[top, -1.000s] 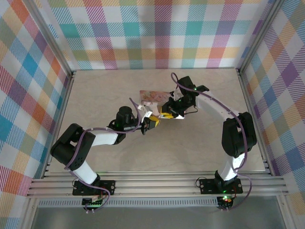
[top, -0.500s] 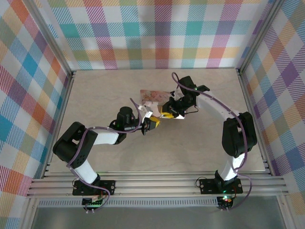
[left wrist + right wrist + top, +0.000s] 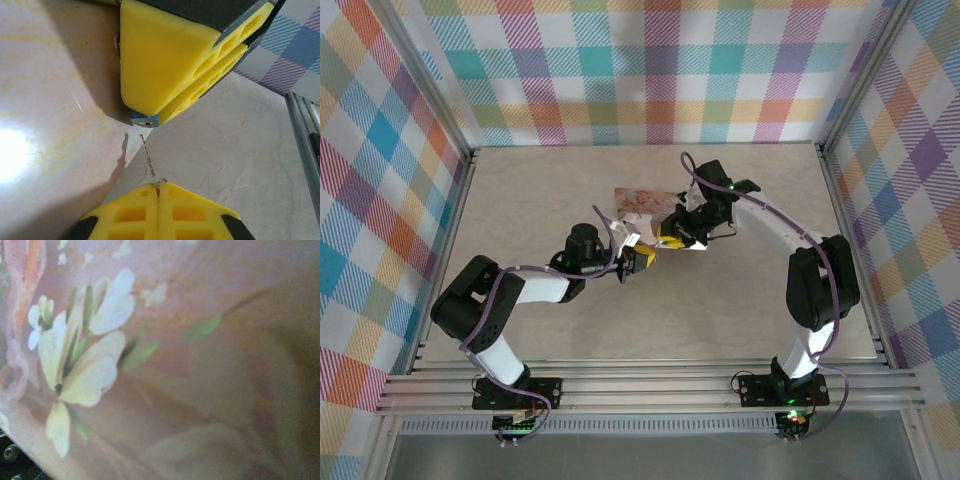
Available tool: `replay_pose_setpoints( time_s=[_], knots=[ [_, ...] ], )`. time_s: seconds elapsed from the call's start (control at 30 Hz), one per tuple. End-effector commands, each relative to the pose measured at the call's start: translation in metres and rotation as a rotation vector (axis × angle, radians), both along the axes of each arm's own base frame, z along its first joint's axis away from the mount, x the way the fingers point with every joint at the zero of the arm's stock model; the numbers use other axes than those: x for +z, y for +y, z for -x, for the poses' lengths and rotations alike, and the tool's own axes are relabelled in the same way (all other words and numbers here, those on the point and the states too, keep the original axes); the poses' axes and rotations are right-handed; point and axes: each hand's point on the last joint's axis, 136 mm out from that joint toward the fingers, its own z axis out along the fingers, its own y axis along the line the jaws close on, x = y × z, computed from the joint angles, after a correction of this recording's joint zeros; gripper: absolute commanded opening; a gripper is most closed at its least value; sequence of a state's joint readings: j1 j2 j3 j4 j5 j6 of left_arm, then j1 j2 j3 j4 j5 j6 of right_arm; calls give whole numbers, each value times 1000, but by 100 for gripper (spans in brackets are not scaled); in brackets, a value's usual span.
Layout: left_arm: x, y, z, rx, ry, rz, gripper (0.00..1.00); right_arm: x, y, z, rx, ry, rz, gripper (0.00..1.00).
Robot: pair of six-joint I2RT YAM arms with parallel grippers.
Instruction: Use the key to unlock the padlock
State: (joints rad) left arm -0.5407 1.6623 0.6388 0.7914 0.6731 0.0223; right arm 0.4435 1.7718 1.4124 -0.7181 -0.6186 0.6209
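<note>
Pink floral tin box (image 3: 638, 201) on pale marbled table (image 3: 540, 190), plaid walls (image 3: 650, 70)

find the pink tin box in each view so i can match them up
top external: the pink tin box lies mid-table, just beyond the right gripper.
right wrist: its flowered pink surface, very close and blurred.
left wrist: probably the pale glossy surface on the left; not certain.
shared landmark: the right gripper's yellow fingers, by the box in the top external and left wrist views.

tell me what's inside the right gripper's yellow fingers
The keyhole end of the padlock pokes out from the right gripper; its body and shackle are covered. The key in the left gripper points at it, tip just short.
</note>
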Motion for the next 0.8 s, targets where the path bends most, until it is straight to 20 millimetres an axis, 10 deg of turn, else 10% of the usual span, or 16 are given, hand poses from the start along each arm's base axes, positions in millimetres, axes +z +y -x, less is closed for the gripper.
replay_pose_setpoints(
  time_s=[0.0,0.77],
  knots=[
    [34,-6,-1,-28,-82,56,0,27,5,4,30,-54,-87,0],
    [46,-11,-4,-32,-114,66,0,23,4,10,47,-38,-81,0]
  ],
)
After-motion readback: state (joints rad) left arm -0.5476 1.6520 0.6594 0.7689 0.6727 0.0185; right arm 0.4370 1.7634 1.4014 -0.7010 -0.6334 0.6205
